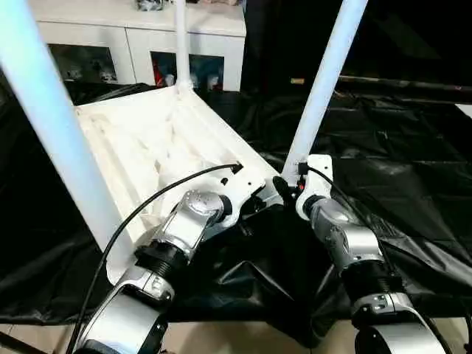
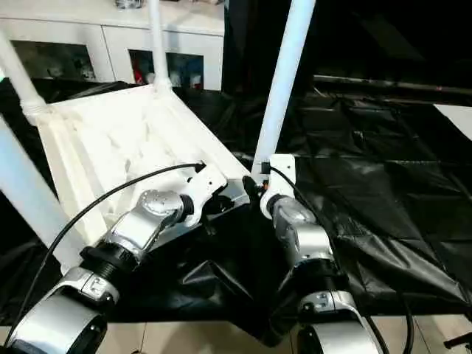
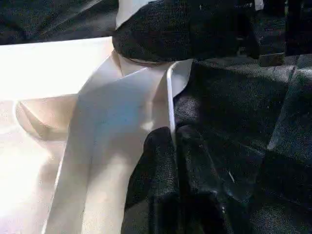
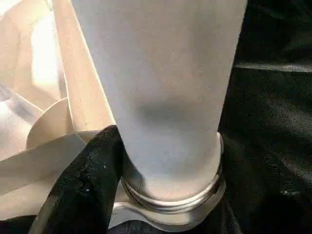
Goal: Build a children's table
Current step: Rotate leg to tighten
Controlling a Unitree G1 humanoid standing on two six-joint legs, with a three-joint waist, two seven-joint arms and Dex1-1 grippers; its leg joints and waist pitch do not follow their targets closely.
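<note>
Nearest us, left gripper (image 3: 173,146) pinches the upturned white tabletop (image 1: 147,140) rim; right gripper (image 4: 146,161), at three o'clock, clasps a screwed-in leg (image 1: 324,81)

White tabletop (image 1: 140,140) upside-down — legs (image 1: 324,81) standing up.

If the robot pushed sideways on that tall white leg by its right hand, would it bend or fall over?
Probably neither. The leg looks like a stiff, smooth tube, so it should not flex much. Its base sits in a corner socket of the upturned tabletop, which likely keeps it upright. The ribbed tabletop looks light, though, so a hard push might tilt or slide the whole piece on the black sheeting.
</note>
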